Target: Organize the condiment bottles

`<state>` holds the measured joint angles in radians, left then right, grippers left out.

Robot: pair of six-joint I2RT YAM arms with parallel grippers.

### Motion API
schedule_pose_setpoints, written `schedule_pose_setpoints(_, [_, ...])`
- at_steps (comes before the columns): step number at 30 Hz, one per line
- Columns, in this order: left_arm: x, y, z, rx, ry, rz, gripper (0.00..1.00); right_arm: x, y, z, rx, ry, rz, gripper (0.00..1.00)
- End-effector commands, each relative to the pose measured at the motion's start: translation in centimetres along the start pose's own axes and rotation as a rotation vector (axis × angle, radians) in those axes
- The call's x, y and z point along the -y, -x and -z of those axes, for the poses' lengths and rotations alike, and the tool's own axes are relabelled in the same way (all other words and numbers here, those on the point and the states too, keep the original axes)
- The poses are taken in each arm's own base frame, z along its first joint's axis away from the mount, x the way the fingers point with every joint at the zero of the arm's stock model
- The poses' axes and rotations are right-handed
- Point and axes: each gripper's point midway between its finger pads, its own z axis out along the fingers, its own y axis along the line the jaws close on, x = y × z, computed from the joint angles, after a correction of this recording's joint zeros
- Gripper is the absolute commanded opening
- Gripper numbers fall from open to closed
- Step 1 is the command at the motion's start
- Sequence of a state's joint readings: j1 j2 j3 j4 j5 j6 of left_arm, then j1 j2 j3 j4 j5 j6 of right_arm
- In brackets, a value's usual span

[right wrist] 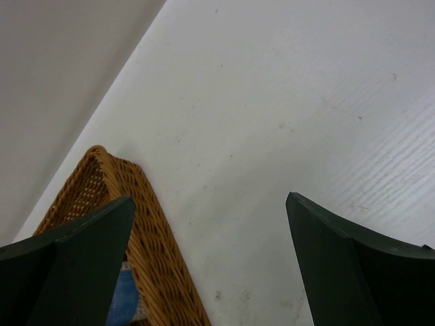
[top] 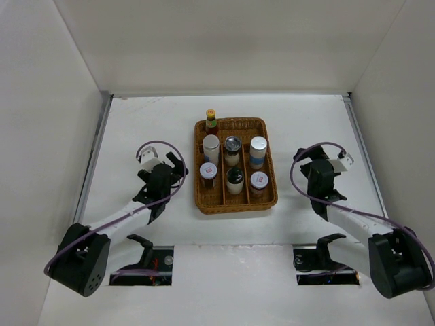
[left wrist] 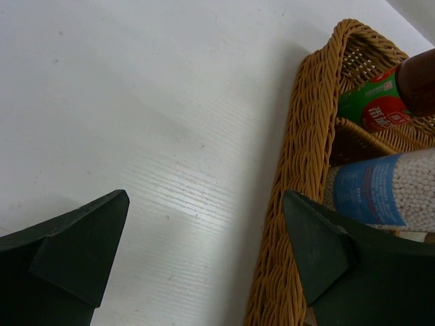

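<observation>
Since all seven condiment bottles [top: 233,163] stand upright inside the wicker tray [top: 235,208], the red-sauce bottle [top: 211,121] in its far left corner, the sorting looks finished. The left claw [left wrist: 205,197] hangs just left of the tray and the right claw [right wrist: 211,198] just right of it, both spread wide and holding nothing. Any withdrawal should lift off the tabletop [top: 136,122] and away from the tray's wall, so nothing gets nudged.
</observation>
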<state>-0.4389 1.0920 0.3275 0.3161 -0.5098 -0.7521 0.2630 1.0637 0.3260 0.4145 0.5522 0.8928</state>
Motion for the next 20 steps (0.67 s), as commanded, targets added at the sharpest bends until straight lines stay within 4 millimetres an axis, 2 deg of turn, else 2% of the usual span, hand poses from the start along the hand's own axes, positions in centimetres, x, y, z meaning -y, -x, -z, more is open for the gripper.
schedule_pose_setpoints(1, [1.9, 1.3, -0.6, 0.018, -0.039, 0.037, 1.0, -3.2, 0.6, -0.3, 0.017, 0.105, -0.096, 1.0])
schedule_pose_setpoints(6, [2.3, 1.2, -1.3, 0.017, -0.031, 0.036, 1.0, -3.4, -0.3, -0.6, -0.008, 0.109, -0.087, 1.0])
schedule_pose_setpoints(15, [2.4, 1.6, -1.9, 0.02, -0.026, 0.037, 1.0, -3.8, -0.1, -0.4, -0.009, 0.125, -0.081, 1.0])
schedule_pose_setpoints(20, [2.5, 1.8, -1.9, 0.019, -0.027, 0.033, 1.0, -4.0, -0.7, -0.7, -0.03, 0.127, -0.07, 1.0])
